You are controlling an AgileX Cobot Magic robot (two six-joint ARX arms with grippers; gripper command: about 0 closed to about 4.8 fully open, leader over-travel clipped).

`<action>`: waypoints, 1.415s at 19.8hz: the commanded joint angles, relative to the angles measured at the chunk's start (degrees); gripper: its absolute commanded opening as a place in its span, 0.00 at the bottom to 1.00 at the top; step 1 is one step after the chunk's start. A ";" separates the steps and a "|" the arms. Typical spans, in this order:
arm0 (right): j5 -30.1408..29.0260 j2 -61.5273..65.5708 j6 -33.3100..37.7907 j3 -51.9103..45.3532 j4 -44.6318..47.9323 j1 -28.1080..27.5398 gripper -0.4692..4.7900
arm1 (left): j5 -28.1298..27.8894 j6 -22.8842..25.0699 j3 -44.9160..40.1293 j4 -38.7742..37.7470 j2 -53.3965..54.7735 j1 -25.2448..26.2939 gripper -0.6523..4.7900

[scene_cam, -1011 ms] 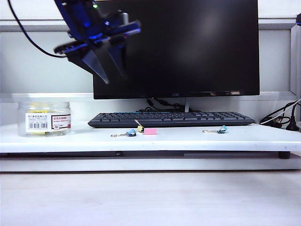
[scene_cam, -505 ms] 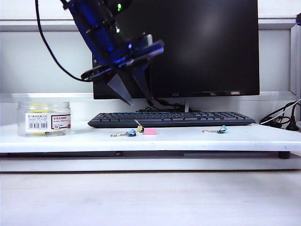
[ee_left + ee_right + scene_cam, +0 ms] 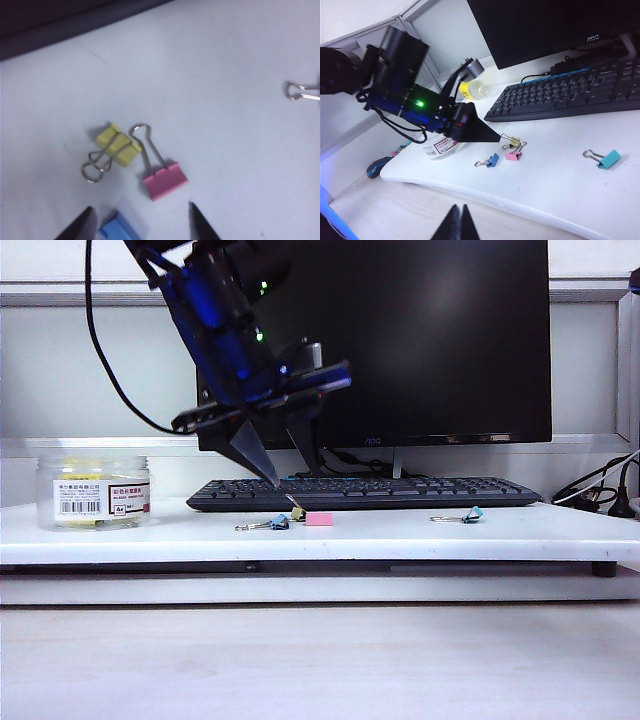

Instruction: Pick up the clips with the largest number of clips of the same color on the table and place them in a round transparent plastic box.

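Left gripper (image 3: 283,472) hangs with jaws apart, empty, over the blue clip, positioned so its fingers can straddle it. Pink clip (image 3: 165,180) touches the yellow one; both lie just beside. Round transparent plastic box (image 3: 93,492) stands well apart. Right gripper (image 3: 457,223), parked away, is clenched on nothing.

- Office desk setup: black monitor (image 3: 420,340) on stand, black keyboard (image 3: 365,493) in front.
- White desk (image 3: 400,535) w/ grey partition panels (image 3: 90,380) behind, cubicle-style.
- Cables & plug (image 3: 600,495) at desk edge.
- Stationery around: coloured binder clips (image 3: 512,148), labelled plastic jar (image 3: 93,491).
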 commanded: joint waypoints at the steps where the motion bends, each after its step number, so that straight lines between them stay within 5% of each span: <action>1: -0.28 0.02 0.07 0.26 0.90 0.00 0.08 | -2.08 -2.93 0.24 1.42 0.00 -0.07 0.57; 13: -0.28 0.02 0.04 0.26 0.92 0.00 0.08 | -2.27 -9.11 0.22 3.26 1.57 -0.09 0.56; 18: -0.28 0.04 0.04 0.26 0.92 0.00 0.08 | -2.25 -9.60 0.22 3.32 1.79 -0.15 0.44; 28: -0.28 0.02 0.04 0.26 0.94 -0.02 0.08 | -2.05 -10.91 0.22 3.10 3.37 -0.63 0.44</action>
